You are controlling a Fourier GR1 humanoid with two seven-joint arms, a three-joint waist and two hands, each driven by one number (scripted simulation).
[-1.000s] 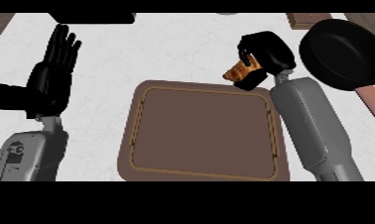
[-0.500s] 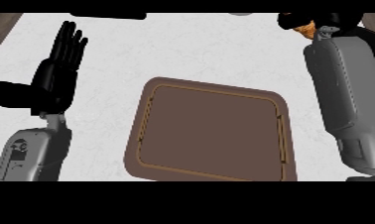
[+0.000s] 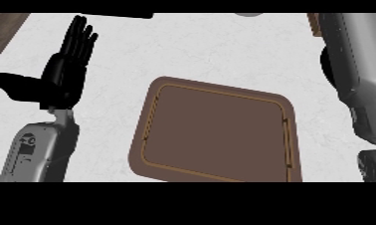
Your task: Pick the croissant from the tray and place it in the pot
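1. Croissant: not in shot, so I can't say how it looks or how it sits. The tray (image 3: 217,132) is bare, so my guess is that it's off the tray and with the right hand.
2. Right hand: out of view past the top edge. Only the right forearm (image 3: 352,69) shows, running along the right side. I can't tell whether the fingers are clamped on anything.
3. Pot: only partly in view, its dark edge showing just left of the right forearm.
4. Main risk: I'm blind on the release. If the hand isn't over the pot's mouth, the croissant could hit the rim or land on the counter (image 3: 220,45).
5. Second risk: a curved pastry may shift in the grasp, and I couldn't catch that from here.
6. Left hand (image 3: 64,77): fingers straight and apart, pointing up. It rests at the left, well apart from the tray, and holds nothing.
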